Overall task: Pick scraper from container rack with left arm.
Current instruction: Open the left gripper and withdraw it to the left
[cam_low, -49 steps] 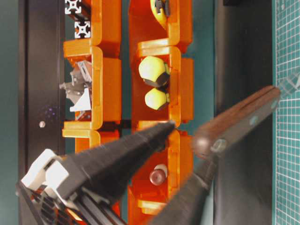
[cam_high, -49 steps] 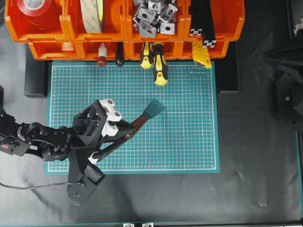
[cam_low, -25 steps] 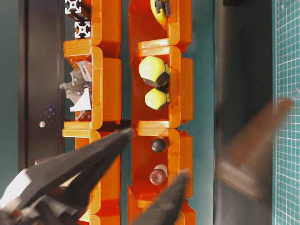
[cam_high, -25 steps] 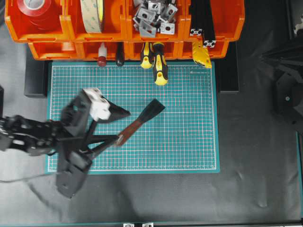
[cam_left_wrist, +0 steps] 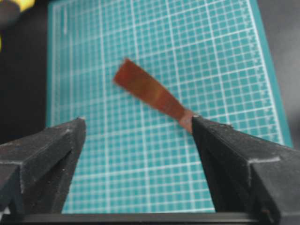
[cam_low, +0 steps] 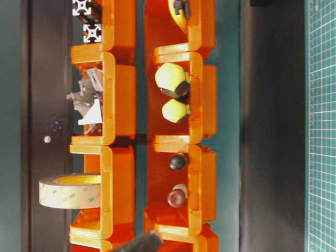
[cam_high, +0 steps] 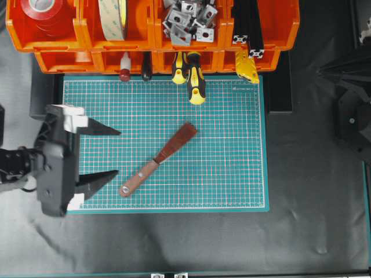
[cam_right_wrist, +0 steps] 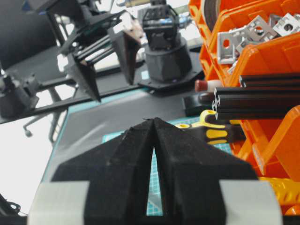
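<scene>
Wooden-handled, rust-bladed scraper [cam_high: 157, 160] is lying loose on the green cutting mat [cam_high: 232, 174], left arm's jaws [cam_high: 95, 155] standing released beside its handle; any regrasp needing centring over the handle.

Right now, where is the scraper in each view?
Overhead: scraper lies diagonally mid-mat, blade toward the rack.
Table-level: not in view.
Left wrist: blade at center, above the open jaws.
Right wrist: not visible.
Shared landmark: green cutting mat.

No lettering, label or number can be read anywhere.
</scene>
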